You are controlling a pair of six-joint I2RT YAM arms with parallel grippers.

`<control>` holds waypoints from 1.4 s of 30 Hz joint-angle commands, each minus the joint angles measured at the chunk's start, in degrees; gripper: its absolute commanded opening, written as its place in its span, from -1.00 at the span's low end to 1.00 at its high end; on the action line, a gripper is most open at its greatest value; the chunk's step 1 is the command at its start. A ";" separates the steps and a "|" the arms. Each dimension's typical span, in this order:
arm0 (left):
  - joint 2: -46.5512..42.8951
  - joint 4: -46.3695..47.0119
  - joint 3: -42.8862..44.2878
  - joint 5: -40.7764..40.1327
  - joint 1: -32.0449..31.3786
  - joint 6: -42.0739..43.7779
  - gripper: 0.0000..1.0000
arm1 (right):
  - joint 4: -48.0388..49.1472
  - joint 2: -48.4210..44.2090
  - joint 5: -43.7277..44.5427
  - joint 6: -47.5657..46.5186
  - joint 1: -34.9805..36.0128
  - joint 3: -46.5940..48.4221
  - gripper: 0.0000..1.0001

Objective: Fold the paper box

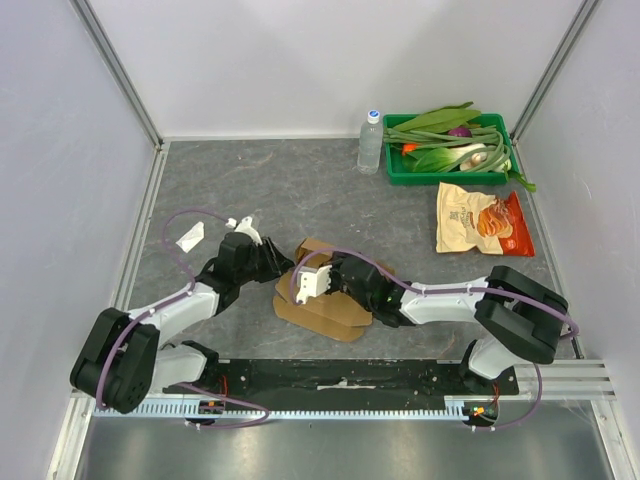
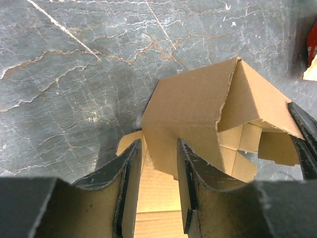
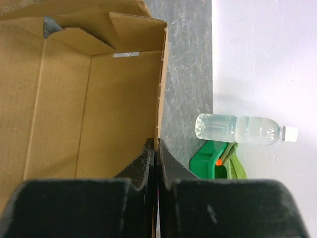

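Robot folding carton: the paper box [image 1: 322, 305] is sitting half-formed well apart from the water bottle [image 1: 370, 143], toward the arms, as the right gripper [image 3: 156, 145] is pinching its upright wall edge while the left gripper [image 2: 158, 148], jaws parted, is facing the raised flap just ahead

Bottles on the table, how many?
1. The bottle stands upright at the back, just left of the green tray; the right wrist view shows the same one. None seems hidden.
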 commanded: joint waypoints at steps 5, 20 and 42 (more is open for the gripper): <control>-0.96 6.81 -0.02 -1.10 -0.05 4.00 -0.17 | 8.94 2.37 5.63 -4.94 1.80 -2.34 -0.72; 2.56 11.91 -0.28 1.36 -0.23 6.55 -0.31 | 0.51 -0.01 -0.35 0.25 1.80 4.43 -0.31; 2.20 26.58 -7.66 -4.70 -6.55 14.37 -0.12 | -3.27 5.18 -2.98 0.24 3.82 4.61 -1.00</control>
